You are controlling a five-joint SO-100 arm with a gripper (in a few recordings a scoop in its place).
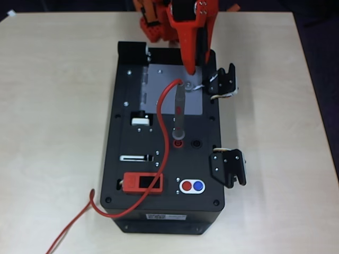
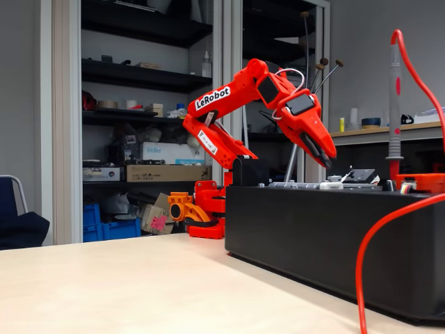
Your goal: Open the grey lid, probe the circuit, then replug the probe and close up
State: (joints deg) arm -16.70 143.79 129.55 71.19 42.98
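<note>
the grey lid (image 1: 175,90) lies flat and closed on the far end of the black box (image 1: 164,211), right under the pincer (image 1: 189,67), whose tip hangs just above the lid's far edge next to the small knob (image 1: 189,84). the probe (image 1: 179,114) stands upright just in front of the pincer, plugged into a red socket (image 1: 178,143) on the box top, and its red wire (image 1: 164,153) loops from the probe's top end, down across the box and off onto the table (image 1: 53,106). in the fixed view the probe (image 2: 395,111) rises straight up at the right, well clear of the pincer (image 2: 325,161), which points down and forward over the box (image 2: 334,243); whether its fingers are spread or pressed together i cannot tell, though nothing is seen between them. farther from the pincer, at the box's near end, sit a red display (image 1: 143,183) and a red-and-blue button pair (image 1: 192,186). two black latches (image 1: 226,82) stick out on the right side in the overhead view.
</note>
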